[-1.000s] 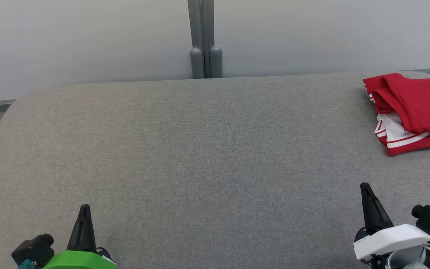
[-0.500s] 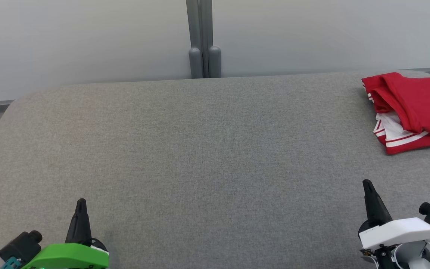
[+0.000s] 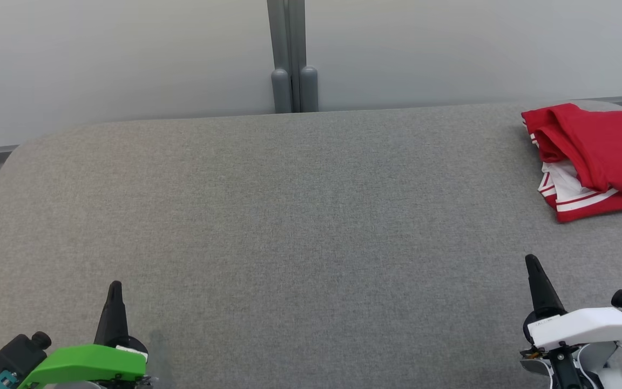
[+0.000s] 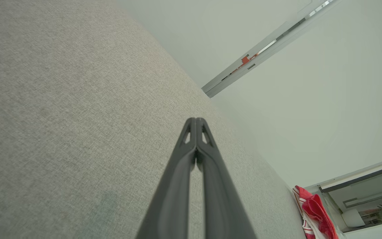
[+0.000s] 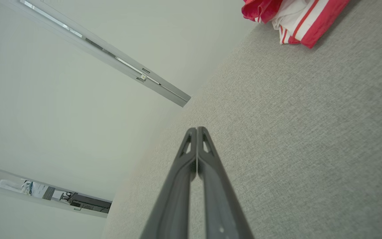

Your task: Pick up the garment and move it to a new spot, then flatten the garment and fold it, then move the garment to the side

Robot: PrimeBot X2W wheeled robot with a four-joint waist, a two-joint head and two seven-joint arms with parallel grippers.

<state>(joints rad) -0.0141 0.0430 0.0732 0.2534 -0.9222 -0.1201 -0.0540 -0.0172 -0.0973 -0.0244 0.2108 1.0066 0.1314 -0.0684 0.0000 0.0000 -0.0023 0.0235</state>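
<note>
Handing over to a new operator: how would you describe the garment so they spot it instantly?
Take the wide grey fabric surface and follow it to its far right corner, by the pale wall. There, well ahead of the right gripper, lies the garment, a loosely folded bundle. Its bright red cloth with white stripes stands out against the plain grey around it.

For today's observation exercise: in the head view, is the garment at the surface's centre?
No, the garment lies near the far right corner of the grey surface.
</note>
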